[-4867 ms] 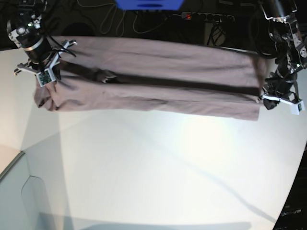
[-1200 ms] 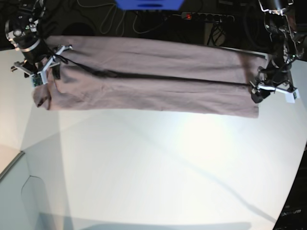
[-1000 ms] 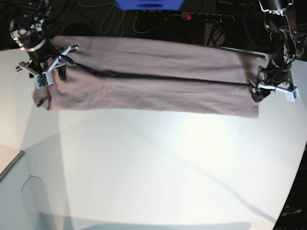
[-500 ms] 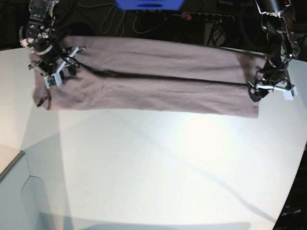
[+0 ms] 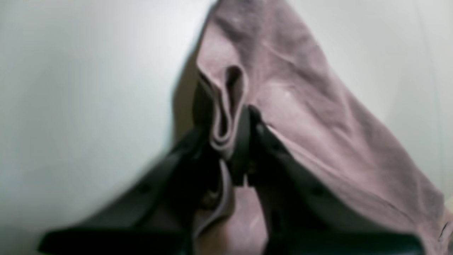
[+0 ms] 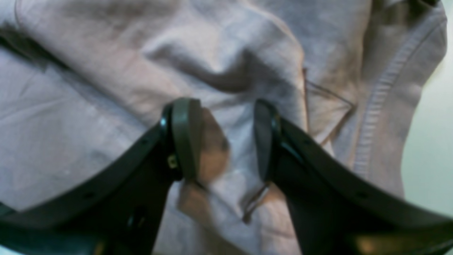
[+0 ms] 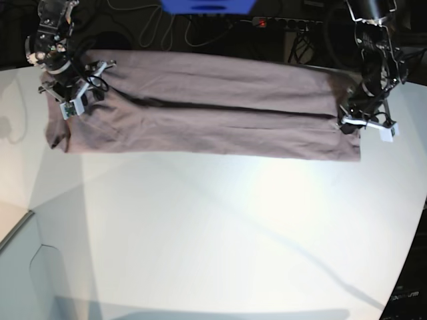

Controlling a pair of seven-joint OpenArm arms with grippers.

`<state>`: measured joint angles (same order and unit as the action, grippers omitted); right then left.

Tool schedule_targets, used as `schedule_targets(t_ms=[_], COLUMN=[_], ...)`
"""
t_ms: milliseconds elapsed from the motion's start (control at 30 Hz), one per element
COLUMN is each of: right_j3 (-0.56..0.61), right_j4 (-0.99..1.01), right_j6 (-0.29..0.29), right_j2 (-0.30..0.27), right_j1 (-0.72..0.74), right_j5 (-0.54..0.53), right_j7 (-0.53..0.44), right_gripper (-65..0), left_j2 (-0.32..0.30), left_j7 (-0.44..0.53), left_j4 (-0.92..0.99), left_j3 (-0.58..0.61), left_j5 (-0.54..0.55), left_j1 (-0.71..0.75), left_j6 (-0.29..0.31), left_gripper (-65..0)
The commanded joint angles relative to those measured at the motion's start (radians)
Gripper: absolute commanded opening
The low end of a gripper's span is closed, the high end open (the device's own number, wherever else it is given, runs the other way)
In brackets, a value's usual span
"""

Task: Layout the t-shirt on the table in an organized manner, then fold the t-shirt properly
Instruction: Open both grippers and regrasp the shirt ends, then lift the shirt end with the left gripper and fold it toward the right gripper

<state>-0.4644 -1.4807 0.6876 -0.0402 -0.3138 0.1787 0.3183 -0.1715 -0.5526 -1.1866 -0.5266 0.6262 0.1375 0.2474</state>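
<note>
The mauve t-shirt [image 7: 213, 113] lies stretched in a long, lengthwise-folded band across the far part of the white table [image 7: 220, 227]. My left gripper [image 7: 348, 125] sits at the shirt's right end. The left wrist view shows that gripper [image 5: 230, 141] shut on a bunched fold of the t-shirt [image 5: 300, 106]. My right gripper [image 7: 75, 100] rests on the shirt's left end. In the right wrist view it [image 6: 224, 141] is open, its fingers [image 6: 184, 138] apart on wrinkled fabric [image 6: 106, 88] near a stitched hem [image 6: 375, 117].
Behind the table's far edge are dark cables, a power strip [image 7: 287, 23] with a red light and a blue object [image 7: 207, 5]. The table's curved edge [image 7: 407, 267] runs down the right side. A grey panel [image 7: 27, 280] sits at the lower left.
My left gripper has closed on the shirt's right end and shifted slightly left. The right gripper has moved down onto the shirt's left end, staying open.
</note>
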Motion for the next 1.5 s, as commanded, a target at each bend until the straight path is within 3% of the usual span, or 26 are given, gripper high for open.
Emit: schedule_targets(t_ms=[0,267,500,767,933,1133,1267,1467], right_j3=[-0.006,-0.007,-0.007,0.000,-0.003,-0.004,-0.004,0.000], right_j4=[-0.019,-0.117,-0.205,-0.193,-0.091,0.010,0.019,0.019], right_j6=[0.011,0.011,0.011,0.011,0.011,0.011,0.011,0.011], right_j2=[-0.014,-0.010,0.027,0.078,0.087,0.056,0.055,0.055], right_j1=[0.006,-0.003,-0.025,-0.021,0.029,0.063,0.080,0.081], right_j5=[-0.011,-0.011,-0.011,-0.011,-0.011,-0.011,-0.011,-0.011], right_j7=[-0.018,-0.014,-0.014,-0.014,-0.014,-0.014,-0.015,-0.014], right_gripper=[-39.7,-39.7,-39.7,-39.7,-39.7,-39.7,-39.7,-39.7], left_j2=[-0.010,-0.010,-0.009,-0.010,-0.003,0.076,0.169,0.214], left_j7=[-0.001,-0.001,-0.002,-0.002,-0.004,-0.111,-0.172,-0.182], left_j4=[-0.009,-0.115,-0.186,-0.189,-0.312,-0.520,-0.616,-0.639], left_j3=[0.001,-0.005,-0.060,-0.060,-0.060,-0.057,-0.051,0.084], left_j5=[-0.001,0.008,0.008,0.008,0.008,0.008,-0.002,-0.004], left_j1=[-0.005,0.006,-0.002,0.001,0.021,0.040,0.049,0.073], left_j6=[0.000,0.000,0.000,0.000,0.000,0.000,0.000,-0.007], left_gripper=[-64.1,-65.0,-65.0,-65.0,-65.0,-65.0,-65.0,-65.0])
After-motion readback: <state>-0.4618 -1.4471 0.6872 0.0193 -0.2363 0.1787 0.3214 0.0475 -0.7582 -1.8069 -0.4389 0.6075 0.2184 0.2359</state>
